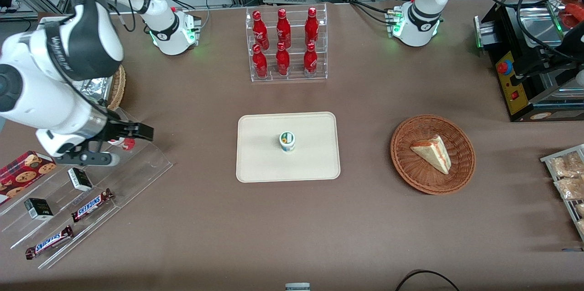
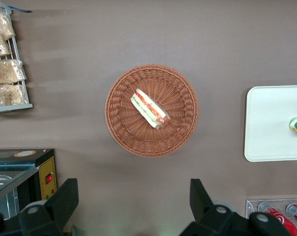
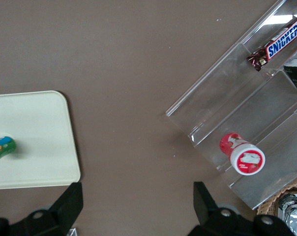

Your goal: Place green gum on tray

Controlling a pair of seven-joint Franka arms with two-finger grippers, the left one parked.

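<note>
The green gum [image 1: 287, 141], a small white bottle with a green-and-white lid, stands upright near the middle of the cream tray [image 1: 260, 163]. The right wrist view also shows the green gum [image 3: 2, 146] on the tray [image 3: 40, 123]. My gripper [image 1: 123, 145] hangs open toward the working arm's end of the table, well apart from the tray, above the edge of the clear stepped stand [image 1: 91, 190]. Nothing sits between the fingers [image 3: 70, 199] of the gripper [image 3: 136, 199], only bare table. A red bottle [image 3: 242, 153] with a white lid stands on the stand close by.
The stand carries Snickers bars [image 1: 92, 205] and small black boxes [image 1: 38, 208], with a cookie box [image 1: 25, 168] beside it. A rack of red cola bottles [image 1: 285, 44] stands farther from the camera than the tray. A wicker basket [image 1: 406, 163] holds a sandwich [image 1: 432, 153] toward the parked arm's end.
</note>
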